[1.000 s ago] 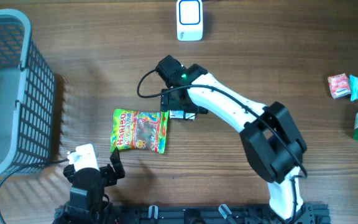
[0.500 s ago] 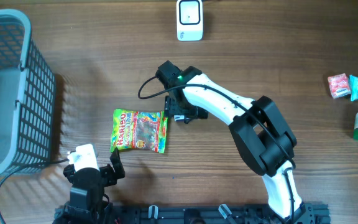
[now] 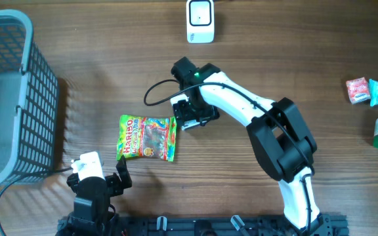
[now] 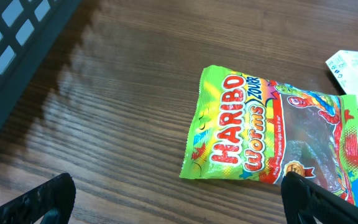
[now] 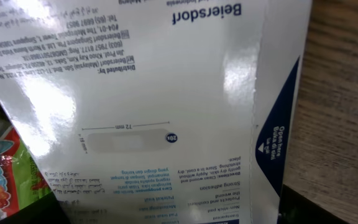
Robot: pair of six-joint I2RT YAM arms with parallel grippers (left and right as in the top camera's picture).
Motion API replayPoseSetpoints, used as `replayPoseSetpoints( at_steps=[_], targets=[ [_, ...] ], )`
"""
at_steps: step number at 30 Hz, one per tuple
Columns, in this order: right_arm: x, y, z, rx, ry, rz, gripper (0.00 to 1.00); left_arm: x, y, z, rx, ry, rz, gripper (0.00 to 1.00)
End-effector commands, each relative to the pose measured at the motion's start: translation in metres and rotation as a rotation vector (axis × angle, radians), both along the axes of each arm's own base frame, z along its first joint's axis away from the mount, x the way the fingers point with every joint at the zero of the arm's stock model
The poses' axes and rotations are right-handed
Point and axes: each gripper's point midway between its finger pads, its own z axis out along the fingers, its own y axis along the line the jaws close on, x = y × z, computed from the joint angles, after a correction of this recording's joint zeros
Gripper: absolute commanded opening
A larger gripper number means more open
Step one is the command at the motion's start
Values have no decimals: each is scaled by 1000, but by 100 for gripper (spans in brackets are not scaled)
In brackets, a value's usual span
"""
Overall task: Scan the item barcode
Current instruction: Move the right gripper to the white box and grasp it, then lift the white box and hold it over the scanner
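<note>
The white packet [image 5: 166, 93] (printed "Beiersdorf", upside down in the wrist view) is at the middle of the bench [image 3: 294, 59], just right of the Haribo "Worms Zourr" bag [image 4: 272, 137]. It is under the right end effector [image 3: 190, 113], and those jaws grip it. The left end effector [image 4: 178, 186] gapes wide, empty.

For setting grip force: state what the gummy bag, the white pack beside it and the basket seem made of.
Gummy bag: glossy plastic film; clear window, crimped edges.
White pack: likely coated card or paper; soft glare over print.
Basket: probably matte grey plastic; moulded grid walls.
</note>
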Motion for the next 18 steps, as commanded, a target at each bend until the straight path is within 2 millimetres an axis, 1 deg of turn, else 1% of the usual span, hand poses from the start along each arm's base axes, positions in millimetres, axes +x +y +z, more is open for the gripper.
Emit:
replayPoseSetpoints(
  at_steps=[1,2,3,6,8,11,12,14,18],
  targets=[
    [14,-9,-5,28,14,-19,81,0,-1,2,-7,-9,-5,100],
    [18,-11,-5,35,4,-28,95,0,-1,2,-7,-9,-5,100],
    [24,-12,-5,43,-9,-35,99,0,-1,2,-7,-9,-5,100],
    [35,-10,-5,51,-59,-30,99,0,-1,2,-7,-9,-5,100],
    [47,-16,-6,2,-126,-27,99,0,-1,2,-7,-9,-5,100],
    [53,-14,-6,-19,-177,44,100,0,-1,2,-7,-9,-5,100],
    [55,-15,-6,-43,-199,53,100,0,-1,2,-7,-9,-5,100],
    [67,-23,-4,-124,-277,58,99,0,-1,2,-7,-9,-5,100],
    [75,-17,-3,-120,-325,57,100,0,-1,2,-7,-9,-5,100]
  ],
)
